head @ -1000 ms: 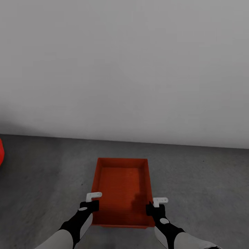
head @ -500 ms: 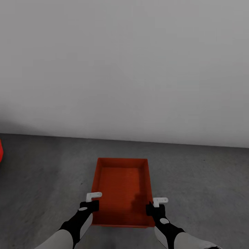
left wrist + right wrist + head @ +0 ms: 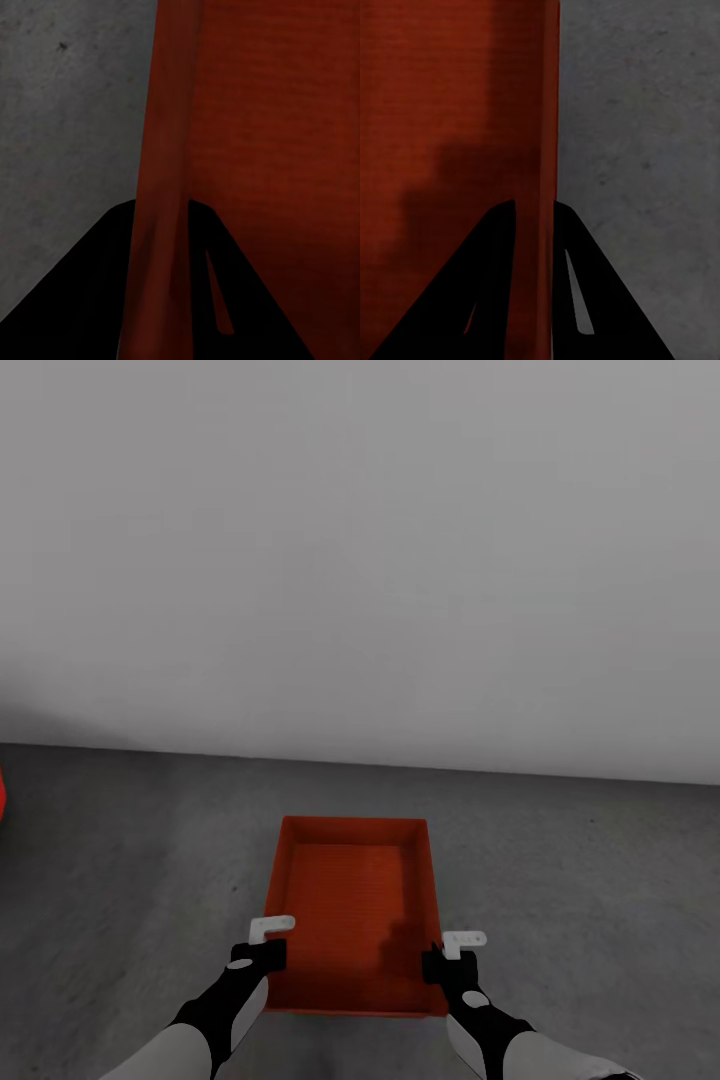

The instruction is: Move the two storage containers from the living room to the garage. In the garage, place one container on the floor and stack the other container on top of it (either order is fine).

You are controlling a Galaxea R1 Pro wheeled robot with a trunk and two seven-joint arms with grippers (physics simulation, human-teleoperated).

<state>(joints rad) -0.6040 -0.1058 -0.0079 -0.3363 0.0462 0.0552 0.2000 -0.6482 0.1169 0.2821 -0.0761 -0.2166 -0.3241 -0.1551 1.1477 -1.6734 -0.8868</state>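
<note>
Both arms forward | left tool (image 3: pixel 268 950) pinching container (image 3: pixel 352 890) wall | right tool (image 3: pixel 446 958) likewise

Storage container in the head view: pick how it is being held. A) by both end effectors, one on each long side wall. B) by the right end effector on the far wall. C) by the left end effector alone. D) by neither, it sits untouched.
A: the left end effector and right end effector each straddle a side wall of the storage container.
</note>
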